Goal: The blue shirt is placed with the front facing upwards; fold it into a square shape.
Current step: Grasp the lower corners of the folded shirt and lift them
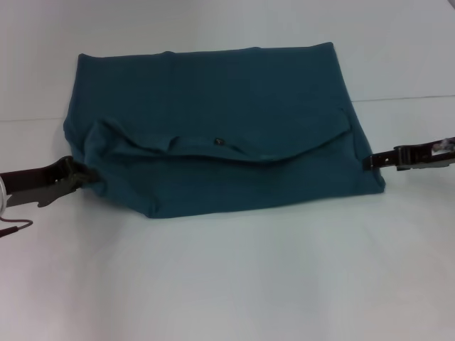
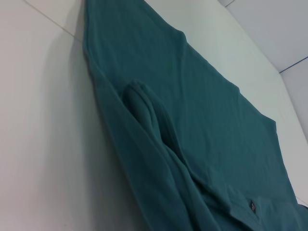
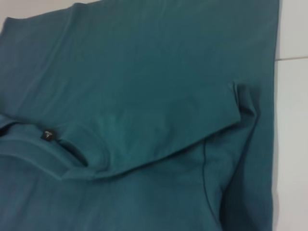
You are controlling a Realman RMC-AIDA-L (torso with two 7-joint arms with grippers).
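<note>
The blue shirt (image 1: 220,121) lies flat in the middle of the white table (image 1: 227,284), partly folded, with a flap of cloth doubled over across it and a small dark neck label (image 1: 219,141) showing at the flap's edge. The left gripper (image 1: 79,175) sits low at the shirt's left edge, touching the cloth; it pinches the fabric. The right gripper (image 1: 371,161) rests at the right edge, its grip unclear

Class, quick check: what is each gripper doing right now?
Left gripper: at the blue shirt's left edge; closed on the cloth.
Right gripper: at its right edge; open or closed cannot be told.
</note>
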